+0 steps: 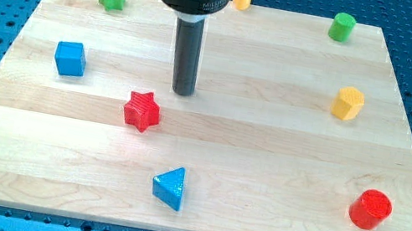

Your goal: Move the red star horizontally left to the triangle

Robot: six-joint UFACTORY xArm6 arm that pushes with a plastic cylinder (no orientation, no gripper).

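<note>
Eight blocks on wooden board (pixel 267 152): red star (pixel 141 111) sits w/ blue triangle (pixel 170 186) at its 5 o'clock, nothing between; my tip (pixel 182 92), a bare rod holding nothing, stands apart at star's 1 o'clock.

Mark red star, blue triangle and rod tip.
red star (pixel 141 111), camera view, centre of its top face
blue triangle (pixel 170 186), camera view, middle of its top face
my tip (pixel 182 93), camera view, rod's very end

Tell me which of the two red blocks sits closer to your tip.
The red star: it lies just below and to the view's left of my tip. The red cylinder sits far off, near the board's lower right corner.
</note>
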